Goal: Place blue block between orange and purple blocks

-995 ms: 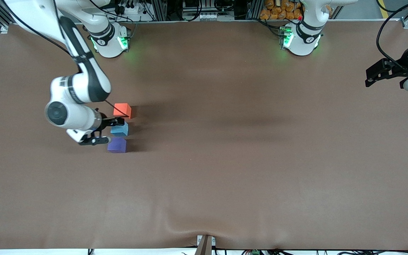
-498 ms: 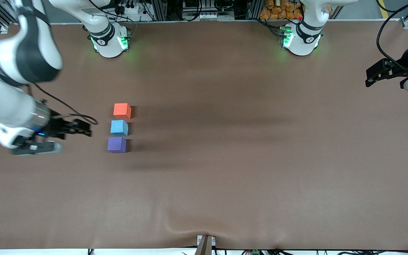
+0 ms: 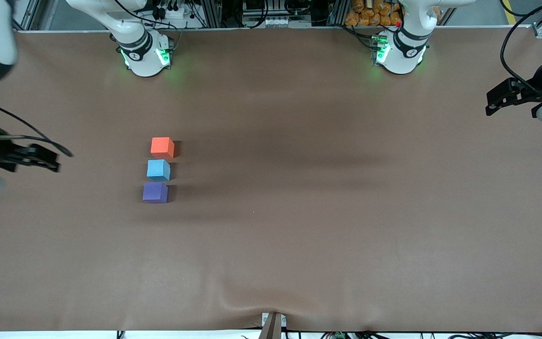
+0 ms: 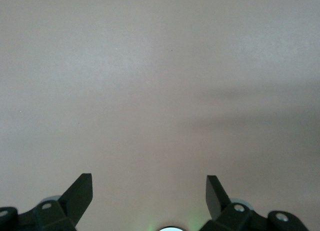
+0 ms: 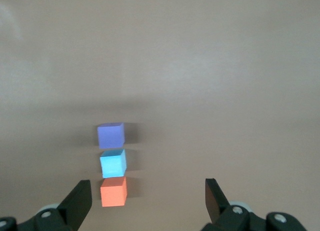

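Observation:
The blue block (image 3: pixel 158 170) sits on the table between the orange block (image 3: pixel 162 147), which is farther from the front camera, and the purple block (image 3: pixel 155 192), which is nearer. The three form a short line with small gaps. My right gripper (image 3: pixel 53 161) is open and empty, up over the table's right-arm end, well apart from the blocks. Its wrist view shows the purple block (image 5: pixel 110 135), the blue block (image 5: pixel 113 163) and the orange block (image 5: pixel 113 191) past the open right gripper (image 5: pixel 148 186). My left gripper (image 3: pixel 489 103) waits open and empty over the left-arm end, and its wrist view shows the left gripper (image 4: pixel 149 180) over bare table.
A brown mat (image 3: pixel 299 212) covers the whole table. The two arm bases (image 3: pixel 144 52) (image 3: pixel 398 49) stand along the edge farthest from the front camera. A small clamp (image 3: pixel 273 325) sits at the mat's nearest edge.
My right gripper was at the blue block a second ago; it has pulled away toward the right-arm end of the table. The blocks and the left arm have not moved.

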Tool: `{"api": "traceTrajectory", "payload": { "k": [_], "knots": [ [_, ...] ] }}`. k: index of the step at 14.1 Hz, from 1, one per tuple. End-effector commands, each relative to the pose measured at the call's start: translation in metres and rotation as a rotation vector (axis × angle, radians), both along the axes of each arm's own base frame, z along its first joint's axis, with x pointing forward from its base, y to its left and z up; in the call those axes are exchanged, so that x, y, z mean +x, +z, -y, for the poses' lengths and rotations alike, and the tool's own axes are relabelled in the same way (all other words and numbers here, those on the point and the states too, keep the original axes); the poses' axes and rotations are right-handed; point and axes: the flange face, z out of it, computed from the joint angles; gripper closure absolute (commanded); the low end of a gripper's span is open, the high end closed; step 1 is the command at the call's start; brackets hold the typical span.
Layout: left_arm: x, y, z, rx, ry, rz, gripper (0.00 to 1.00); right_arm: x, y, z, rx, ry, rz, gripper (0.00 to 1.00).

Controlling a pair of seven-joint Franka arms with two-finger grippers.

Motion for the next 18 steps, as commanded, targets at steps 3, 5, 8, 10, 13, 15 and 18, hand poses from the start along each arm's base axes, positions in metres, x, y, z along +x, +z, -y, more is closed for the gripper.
{"api": "traceTrajectory", "payload": {
  "k": [3,5,8,10,13,15,18],
  "knots": [
    [-0.002,0.004,0.0,-0.019,0.013,-0.005,0.0,-0.068,0.062,-0.01,0.01,-0.058,0.035,0.0],
    [-0.002,0.004,0.0,-0.019,0.013,-0.005,0.0,-0.093,0.067,-0.016,0.052,-0.055,0.04,0.0],
    [-0.002,0.004,0.0,-0.017,0.015,-0.005,0.0,-0.11,0.069,-0.019,0.048,-0.046,0.03,0.0],
    [-0.002,0.004,0.0,-0.019,0.015,-0.005,0.0,-0.108,0.066,-0.029,0.047,-0.016,0.024,0.0],
    [-0.002,0.004,0.0,-0.019,0.015,-0.005,0.0,-0.106,0.069,-0.037,0.024,0.0,0.038,0.0],
    [-0.002,0.004,0.0,-0.019,0.015,-0.005,0.0,-0.105,0.068,-0.036,0.022,-0.003,0.037,0.0],
    [-0.002,0.004,0.0,-0.019,0.015,-0.005,0.0,-0.104,0.066,-0.032,0.024,-0.006,0.034,0.0]
  ]
}}
